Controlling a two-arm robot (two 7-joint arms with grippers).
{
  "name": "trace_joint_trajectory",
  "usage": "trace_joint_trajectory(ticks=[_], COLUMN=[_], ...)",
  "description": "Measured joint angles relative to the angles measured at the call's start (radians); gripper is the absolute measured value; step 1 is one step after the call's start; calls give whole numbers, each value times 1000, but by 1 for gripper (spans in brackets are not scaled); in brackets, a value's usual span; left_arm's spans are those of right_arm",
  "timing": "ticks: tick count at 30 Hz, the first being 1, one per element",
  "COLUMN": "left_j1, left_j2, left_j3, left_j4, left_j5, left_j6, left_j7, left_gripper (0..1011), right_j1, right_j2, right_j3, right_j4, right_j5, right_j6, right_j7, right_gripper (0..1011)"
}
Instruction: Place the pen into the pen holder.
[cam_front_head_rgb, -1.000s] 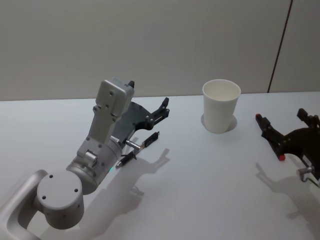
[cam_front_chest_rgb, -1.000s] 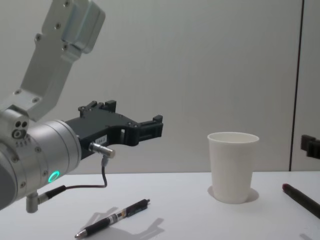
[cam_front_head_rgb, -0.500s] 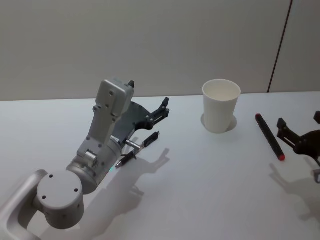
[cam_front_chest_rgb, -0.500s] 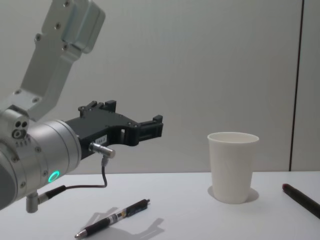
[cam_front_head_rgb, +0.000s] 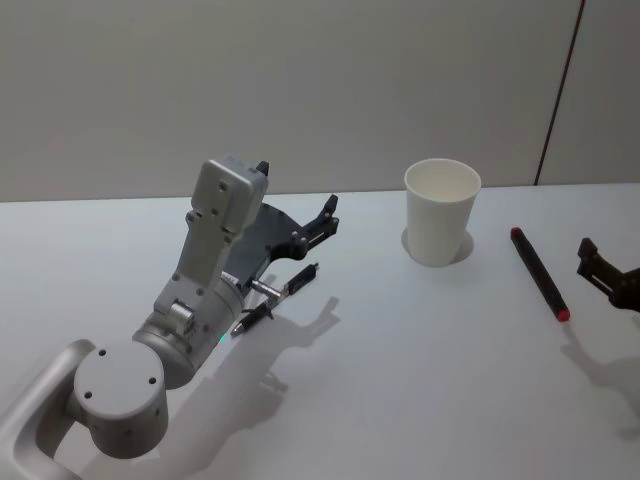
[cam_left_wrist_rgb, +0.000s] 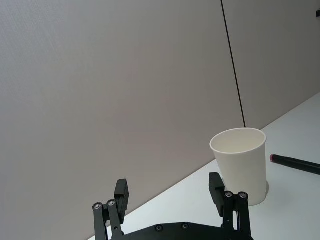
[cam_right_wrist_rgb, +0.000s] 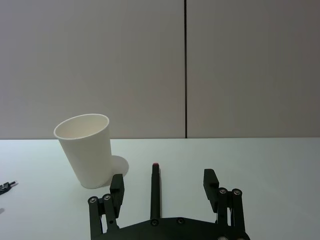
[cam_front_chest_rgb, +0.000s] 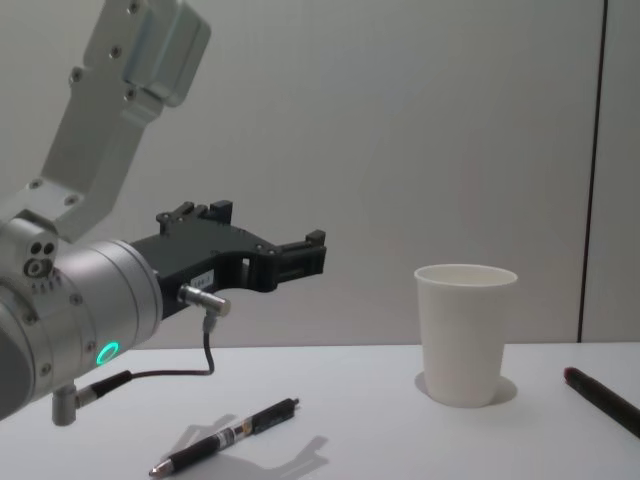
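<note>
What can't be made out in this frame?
Cup bottom: head view, its own wall hides it.
Right gripper: cut off by the head view's right edge.
Red-tipped pen: cut by the chest view's right edge; near end behind the gripper body in the right wrist view.
Black pen print: chest view, too small to read.

Head: sits high, looks forward and down onto table (cam_front_head_rgb: 420, 385), paper cup (cam_front_head_rgb: 441, 215) at mid-distance.
Chest: sits low, looks level across tabletop, side-on to same cup.
Left wrist: looks past left gripper (cam_left_wrist_rgb: 169, 182) toward cup and wall (cam_left_wrist_rgb: 100, 75).
Right wrist: looks past right gripper (cam_right_wrist_rgb: 164, 177), low over tabletop, along red-tipped pen (cam_right_wrist_rgb: 156, 192), cup beside.
</note>
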Motion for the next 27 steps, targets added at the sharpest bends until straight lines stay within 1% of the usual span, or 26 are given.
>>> trace_joint_trajectory(ticks=[3, 6, 7, 10, 13, 14, 27], left_j1=[0, 0, 0, 0, 0, 0, 0], left_j2=[0, 0, 0, 0, 0, 0, 0], left_j3=[0, 0, 0, 0, 0, 0, 0], left_j4=[0, 0, 0, 0, 0, 0, 0], left_j5=[0, 0, 0, 0, 0, 0, 0], left_j6=[0, 0, 0, 0, 0, 0, 0], left_j7=[0, 0, 0, 0, 0, 0, 0], left_gripper=[1001, 1001, 1001, 1001, 1001, 1001, 1001], right_j1=[7, 22, 22, 44, 58, 70, 161], right_j2=[-2, -7, -7, -13, -17, -20, -45], right_j3=[4, 10, 10, 15, 16, 18, 20], right_j4=[-1, -2, -2, 2, 6, 9, 44], right_j5=[13, 30, 30, 46, 54, 59, 72], right_j6=[20, 54, 54, 94, 119, 137, 257], right_j7=[-8, -19, -19, -30, -36, -40, -58], right_gripper=[1001, 1001, 1001, 1001, 1001, 1001, 1002])
